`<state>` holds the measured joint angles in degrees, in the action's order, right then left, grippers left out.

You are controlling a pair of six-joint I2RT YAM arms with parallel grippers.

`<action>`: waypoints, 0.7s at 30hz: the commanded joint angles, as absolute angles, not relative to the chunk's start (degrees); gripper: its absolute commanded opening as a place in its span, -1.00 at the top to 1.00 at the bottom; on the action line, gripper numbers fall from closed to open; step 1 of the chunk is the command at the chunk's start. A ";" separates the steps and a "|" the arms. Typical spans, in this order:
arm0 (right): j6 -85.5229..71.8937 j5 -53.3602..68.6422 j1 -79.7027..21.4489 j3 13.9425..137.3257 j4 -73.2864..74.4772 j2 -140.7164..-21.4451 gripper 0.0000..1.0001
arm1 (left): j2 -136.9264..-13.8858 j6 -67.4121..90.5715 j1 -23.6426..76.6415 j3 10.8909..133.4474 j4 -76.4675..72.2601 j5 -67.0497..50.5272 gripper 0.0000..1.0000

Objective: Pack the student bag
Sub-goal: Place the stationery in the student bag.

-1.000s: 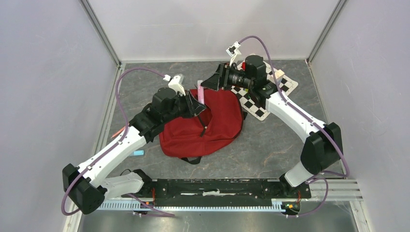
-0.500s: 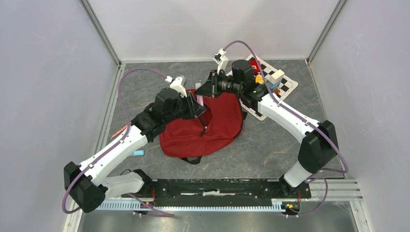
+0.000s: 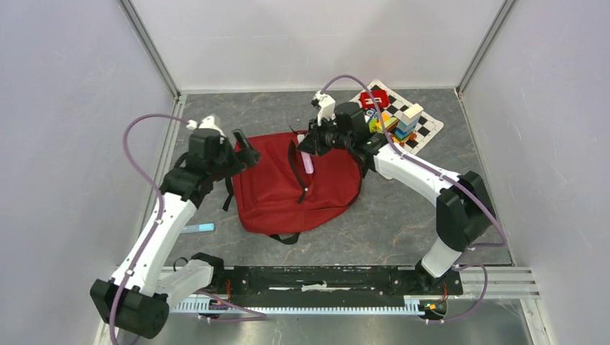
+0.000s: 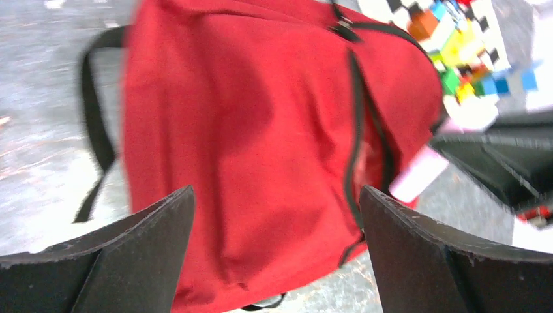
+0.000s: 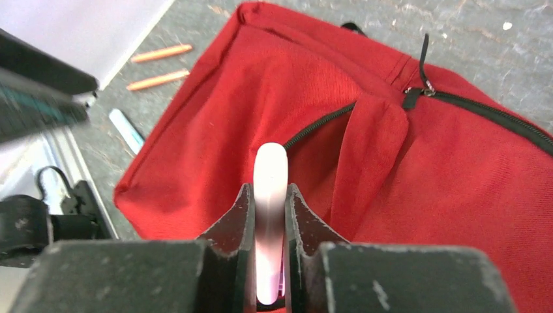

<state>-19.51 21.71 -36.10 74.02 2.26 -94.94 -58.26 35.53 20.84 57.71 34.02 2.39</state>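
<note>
Top external view: student bag (image 3: pixel 331 187) flat at mid-table, between the two arms; zip opening (image 3: pixel 303 188) running near-to-far across the middle.
Step in hand: loading. Pink stick (image 5: pixel 270 173) poised over the zip opening, not yet inside by the look of it.
Right gripper (image 5: pixel 269 195): pinched narrow on the pink stick, with a good length jutting past the fingertips. Kind of item unclear.
Right arm pose: reaching in from the far right, wrist over the bag's far half, pointing toward the near left.
Left gripper (image 4: pixel 277 202): spread wide, nothing between the fingers. At the bag's far-left corner, seemingly clear of the fabric.
Left arm pose: stretched up the left side, wrist turned right toward the bag.
Next move, as judged: stick tip down into the slit. Slack flap, folded aside, so likely wants no lifting first.
Elsewhere: toy blocks (image 3: pixel 394 118) on checkered mat (image 3: pixel 430 128), far right; blue pen (image 3: pixel 196 228) near left of bag; two orange pencils (image 5: pixel 160 51) at left edge.
</note>
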 commanded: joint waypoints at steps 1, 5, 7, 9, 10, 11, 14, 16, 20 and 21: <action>-14.60 18.71 -38.42 76.80 3.49 -97.97 1.00 | -56.45 34.61 10.80 56.96 42.25 0.26 -0.99; -13.24 17.46 -39.96 78.56 4.97 -101.15 1.00 | -57.10 34.11 3.98 55.63 46.08 -1.16 -0.99; -13.42 17.22 -40.21 79.95 5.98 -102.70 1.00 | -57.04 34.86 1.63 54.74 47.32 -0.25 -0.99; -13.85 17.51 -40.40 81.37 7.22 -103.90 0.68 | -56.87 35.48 0.10 53.67 47.97 1.33 -0.99; -14.09 17.78 -40.51 81.71 7.30 -104.04 0.50 | -56.78 35.90 -2.34 53.04 48.12 1.61 -0.99; -14.30 17.80 -40.59 81.81 7.23 -104.05 0.32 | -56.71 36.30 -3.48 52.24 48.08 1.82 -0.99; -14.54 17.29 -40.77 82.21 7.41 -103.68 0.00 | -56.75 37.70 -5.76 49.36 47.33 4.21 -0.99; -14.58 16.62 -40.78 82.65 7.81 -103.24 -0.09 | -56.85 38.37 -6.60 47.83 46.86 6.75 -0.99; -14.03 15.60 -40.70 83.82 8.29 -101.76 -0.17 | -56.22 40.23 -8.16 45.15 47.12 11.39 -0.99; -13.74 15.28 -40.69 84.29 8.48 -101.20 -0.19 | -56.00 41.19 -9.14 44.33 47.47 12.10 -0.99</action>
